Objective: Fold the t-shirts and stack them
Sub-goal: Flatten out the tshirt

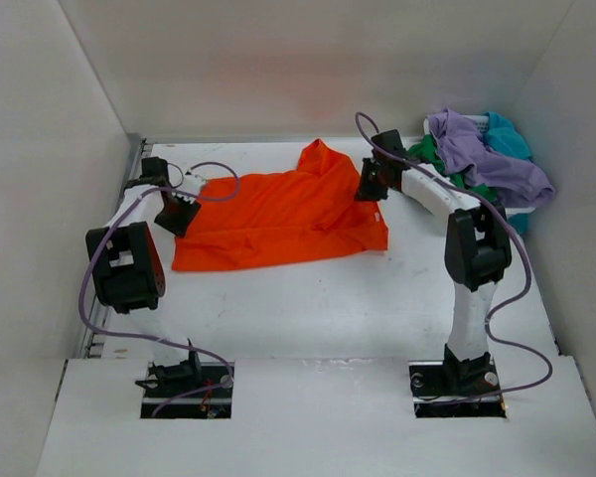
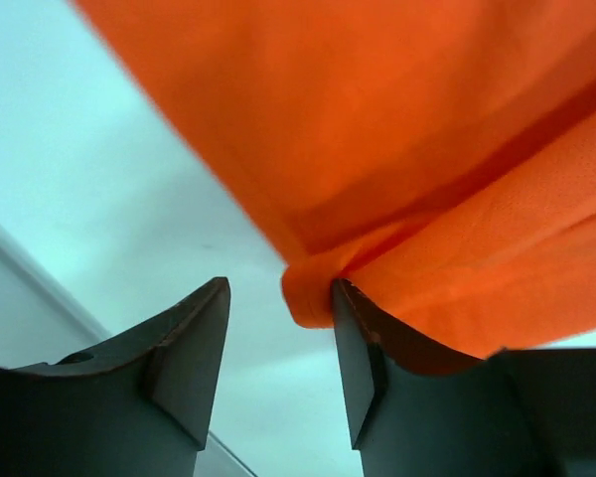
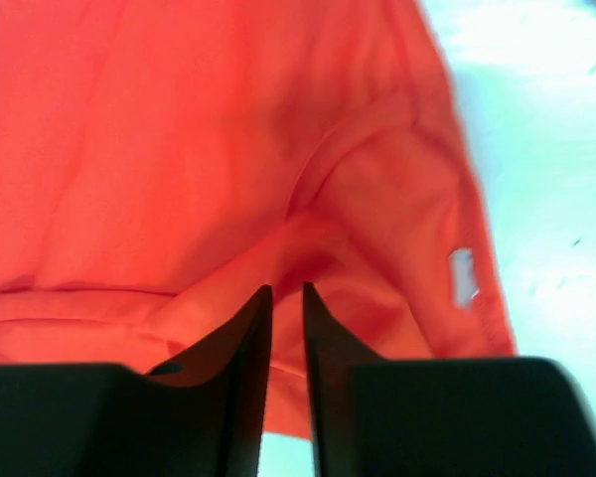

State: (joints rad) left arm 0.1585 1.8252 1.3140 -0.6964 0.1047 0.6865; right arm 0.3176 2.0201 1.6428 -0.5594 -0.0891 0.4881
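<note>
Orange t-shirt (image 1: 278,224): spread mostly flat on white table (image 1: 308,318), folded over lengthwise, far right corner bunched up into a peak.

Left gripper (image 2: 278,293): at the shirt's left edge. Jaws spread apart, rolled hem of the shirt touching the inner face of one finger, nothing clamped.

Right gripper (image 3: 286,290): at the shirt's far right edge, over wrinkled cloth beside a curved seam and a small white label (image 3: 462,276). Jaws parted by a narrow slit only, no cloth seen pinched between.

Right of the orange shirt, well apart: white basket (image 1: 521,212) holding lavender t-shirt (image 1: 487,154), green t-shirt (image 1: 429,156) and teal t-shirt (image 1: 505,134) in a loose heap, lavender uppermost.
</note>
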